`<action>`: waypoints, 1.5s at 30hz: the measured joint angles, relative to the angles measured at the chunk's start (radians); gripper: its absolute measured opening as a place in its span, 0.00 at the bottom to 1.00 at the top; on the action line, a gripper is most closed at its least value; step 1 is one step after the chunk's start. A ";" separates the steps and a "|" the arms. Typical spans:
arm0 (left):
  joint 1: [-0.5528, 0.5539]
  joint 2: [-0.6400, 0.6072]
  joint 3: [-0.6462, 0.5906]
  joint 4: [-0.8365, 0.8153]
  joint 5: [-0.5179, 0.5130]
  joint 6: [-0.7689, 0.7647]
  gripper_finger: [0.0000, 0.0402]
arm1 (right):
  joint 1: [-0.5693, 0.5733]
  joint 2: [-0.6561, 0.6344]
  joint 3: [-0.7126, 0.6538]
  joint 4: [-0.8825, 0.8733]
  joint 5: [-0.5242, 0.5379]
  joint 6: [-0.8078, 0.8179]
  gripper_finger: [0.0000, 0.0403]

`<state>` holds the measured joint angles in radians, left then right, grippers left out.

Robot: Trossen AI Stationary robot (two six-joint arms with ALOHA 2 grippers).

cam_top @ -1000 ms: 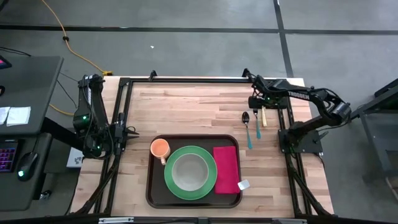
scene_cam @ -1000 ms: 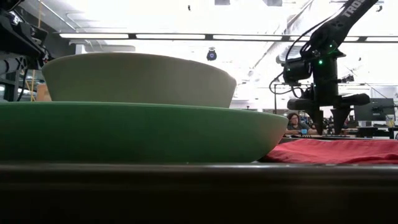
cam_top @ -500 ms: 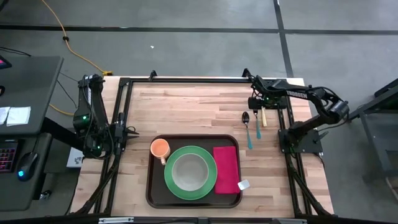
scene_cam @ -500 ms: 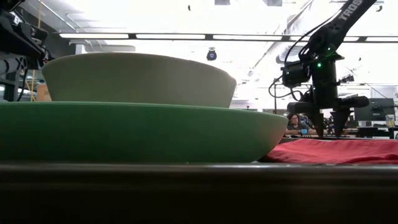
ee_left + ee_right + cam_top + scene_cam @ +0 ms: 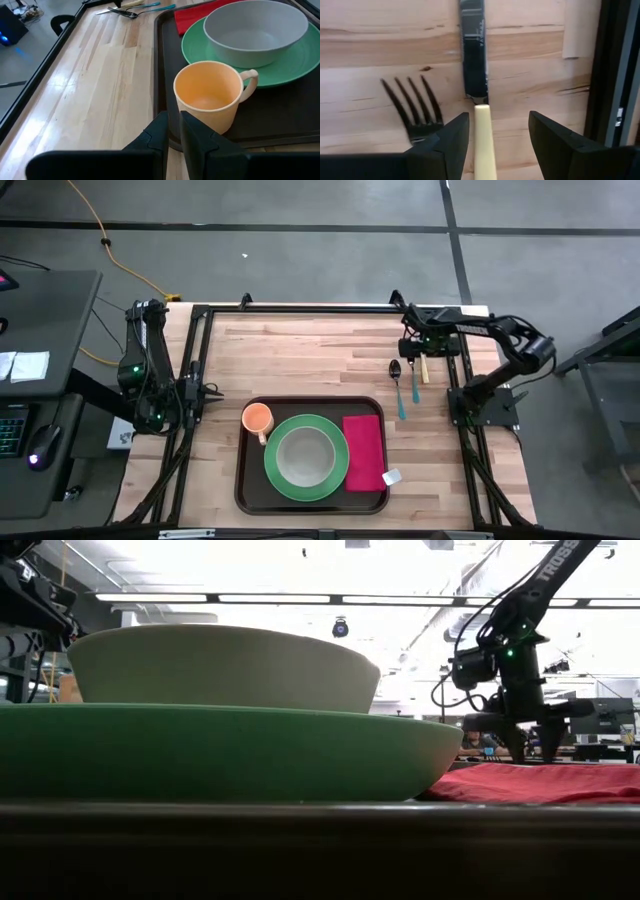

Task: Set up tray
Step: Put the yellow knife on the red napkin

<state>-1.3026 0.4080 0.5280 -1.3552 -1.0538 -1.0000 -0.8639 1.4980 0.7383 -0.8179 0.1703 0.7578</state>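
The dark brown tray (image 5: 243, 480) lies at the table's near middle. It carries a green plate (image 5: 340, 476) with a pale bowl (image 5: 305, 456), an orange cup (image 5: 257, 418) and a red napkin (image 5: 363, 450). A knife with a cream handle (image 5: 483, 142), a fork (image 5: 415, 107) and a spoon (image 5: 395, 370) lie on the wood beyond the tray's right end. My right gripper (image 5: 499, 127) hovers open over the cutlery (image 5: 413, 348), one finger on either side of the knife handle without touching it. My left gripper (image 5: 172, 127) waits slightly open at the table's left edge, near the cup (image 5: 212, 95).
A black frame rail (image 5: 615, 75) runs close beside the knife on the right. Bare wood (image 5: 300, 350) stretches between the tray and the far edge. In the low view the plate (image 5: 220, 750) and bowl (image 5: 220, 665) fill the foreground, with the napkin (image 5: 550, 783) beside them.
My right gripper has sunk a little toward the cutlery and shifted slightly toward the table's left. Nothing on the table has moved.
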 joint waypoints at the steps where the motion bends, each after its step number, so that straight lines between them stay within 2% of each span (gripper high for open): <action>1: 0.000 0.000 0.000 0.000 0.000 0.000 0.20 | 0.000 0.004 -0.001 0.000 0.002 0.000 0.46; 12: 0.000 0.000 0.000 0.000 0.029 -0.003 0.20 | 0.000 0.047 0.002 0.004 0.006 0.001 0.44; 45: 0.000 0.000 0.000 0.000 0.034 -0.002 0.20 | 0.000 0.049 0.000 0.028 -0.003 0.003 0.15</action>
<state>-1.3027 0.4082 0.5282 -1.3552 -1.0203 -1.0016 -0.8635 1.5472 0.7383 -0.7899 0.1675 0.7604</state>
